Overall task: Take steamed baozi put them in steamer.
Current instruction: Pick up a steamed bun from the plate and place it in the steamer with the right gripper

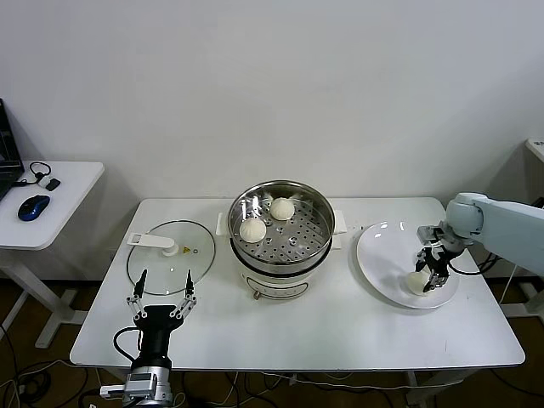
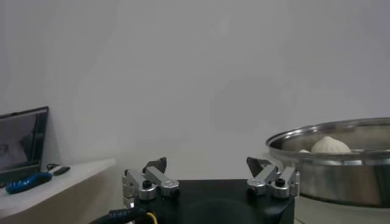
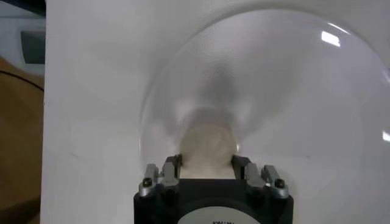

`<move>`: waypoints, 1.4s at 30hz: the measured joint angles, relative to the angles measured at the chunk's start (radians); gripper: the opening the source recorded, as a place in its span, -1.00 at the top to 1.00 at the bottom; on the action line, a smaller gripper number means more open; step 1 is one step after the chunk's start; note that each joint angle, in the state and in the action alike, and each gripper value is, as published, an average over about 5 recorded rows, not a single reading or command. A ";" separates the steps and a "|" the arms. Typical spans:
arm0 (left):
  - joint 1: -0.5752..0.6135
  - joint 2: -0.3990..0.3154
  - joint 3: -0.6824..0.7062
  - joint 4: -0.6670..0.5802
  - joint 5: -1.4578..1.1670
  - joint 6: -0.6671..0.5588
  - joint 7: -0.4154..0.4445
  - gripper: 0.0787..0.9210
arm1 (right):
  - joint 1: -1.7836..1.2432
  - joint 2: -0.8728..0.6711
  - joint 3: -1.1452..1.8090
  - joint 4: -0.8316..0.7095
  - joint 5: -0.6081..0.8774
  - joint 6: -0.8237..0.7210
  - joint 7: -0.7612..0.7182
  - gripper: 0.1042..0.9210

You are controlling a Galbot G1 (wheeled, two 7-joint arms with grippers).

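The shiny steel steamer (image 1: pixel 319 223) stands mid-table with two pale baozi on its perforated tray, one at the back (image 1: pixel 282 208) and one to the left (image 1: pixel 252 229). A third baozi (image 1: pixel 416 282) rests on the white plate (image 1: pixel 382 255) at the right; in the right wrist view this bun (image 3: pixel 207 146) sits between the fingers (image 3: pixel 172 167). My right gripper (image 1: pixel 429 279) is down on the plate, closing on that bun. My left gripper (image 1: pixel 161 299) hovers open near the table's front left, nothing between its fingers. From the left wrist, the steamer rim (image 2: pixel 329 137) and one baozi (image 2: pixel 330 145) show.
A flat glass lid (image 1: pixel 170 257) with a white handle lies left of the steamer, just beyond my left gripper. A side table (image 1: pixel 51 212) at far left carries a blue mouse (image 1: pixel 33 206). The plate sits close to the table's right edge.
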 measured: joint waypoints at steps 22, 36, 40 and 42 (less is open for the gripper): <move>-0.003 0.000 0.013 -0.003 -0.004 0.003 0.000 -0.77 | 0.342 0.048 -0.193 0.207 0.044 0.080 -0.011 -0.13; -0.002 0.000 0.026 -0.001 -0.008 0.003 -0.008 -0.77 | 0.558 0.185 -0.247 0.321 0.031 0.200 0.037 -0.12; -0.001 0.000 0.025 -0.003 -0.011 0.003 -0.010 -0.77 | 0.577 0.230 -0.230 0.341 0.007 0.240 0.065 -0.12; -0.001 0.000 0.023 -0.004 -0.014 0.002 -0.011 -0.77 | 0.580 0.252 -0.220 0.352 -0.007 0.262 0.081 -0.12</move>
